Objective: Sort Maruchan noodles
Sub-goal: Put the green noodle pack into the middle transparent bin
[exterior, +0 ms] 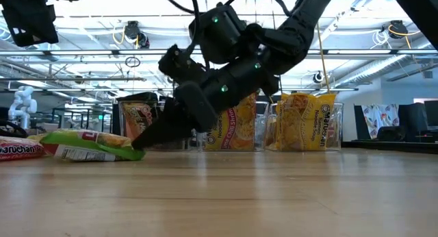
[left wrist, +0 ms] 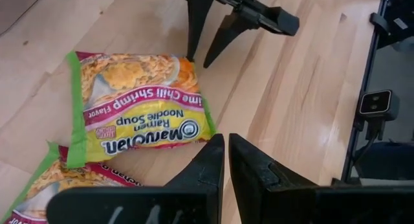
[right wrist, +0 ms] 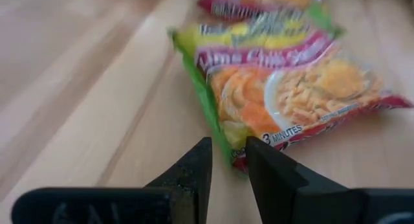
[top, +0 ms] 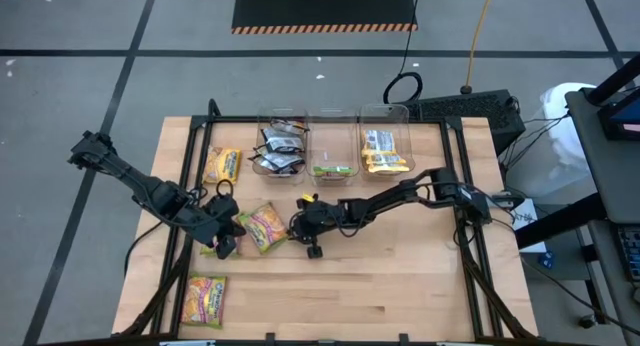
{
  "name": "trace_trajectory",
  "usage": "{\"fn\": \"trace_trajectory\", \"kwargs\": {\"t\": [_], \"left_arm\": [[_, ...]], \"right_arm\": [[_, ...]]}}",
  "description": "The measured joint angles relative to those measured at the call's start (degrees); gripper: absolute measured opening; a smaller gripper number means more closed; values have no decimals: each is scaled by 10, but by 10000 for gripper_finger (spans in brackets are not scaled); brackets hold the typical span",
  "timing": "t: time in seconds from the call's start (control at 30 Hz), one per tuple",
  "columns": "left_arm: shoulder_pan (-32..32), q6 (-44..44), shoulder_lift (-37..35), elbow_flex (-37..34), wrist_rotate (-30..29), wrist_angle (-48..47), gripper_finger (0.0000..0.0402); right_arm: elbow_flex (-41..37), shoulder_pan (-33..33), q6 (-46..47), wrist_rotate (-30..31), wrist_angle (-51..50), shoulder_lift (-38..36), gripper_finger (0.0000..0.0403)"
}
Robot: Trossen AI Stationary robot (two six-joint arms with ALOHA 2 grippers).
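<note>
A lime-green and pink Maruchan packet (top: 262,226) (left wrist: 136,107) (right wrist: 291,94) lies flat on the table between the two arms. My right gripper (top: 296,226) (right wrist: 228,156) (left wrist: 200,59) is open, slanted down at the packet's corner nearest it. My left gripper (top: 227,246) (left wrist: 226,151) is shut and empty, just on the other side of the packet. A second lime-green packet (left wrist: 45,182) lies under the left arm. Two more (top: 222,166) (top: 207,296) lie toward the table's left side. My right gripper has the packet's corner (right wrist: 236,158) between its open fingertips, slanting down from the table's right. I cannot tell whether a finger touches it. The packet lies flat on the table.
Three clear bins stand along the far edge: black packets in the left bin (top: 280,146), a lime-green one in the middle bin (top: 332,169), yellow ones in the right bin (top: 385,151). Bare wood lies toward the near and right edges.
</note>
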Motion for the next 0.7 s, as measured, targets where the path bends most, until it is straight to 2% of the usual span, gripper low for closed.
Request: {"fn": "trace_trajectory", "kwargs": {"t": [0.2,0.43,0.53,0.7], "left_arm": [[0,0,0,0,0,0,28],[0,-1,0,0,0,1,28],[0,0,0,0,0,1,28],[0,0,0,0,0,1,28]], "right_arm": [[0,1,-25,2,8,-26,89],[0,-1,-25,5,-52,-28,89],[0,-4,-25,27,-75,-27,89],[0,-7,-25,29,-71,-22,89]]}}
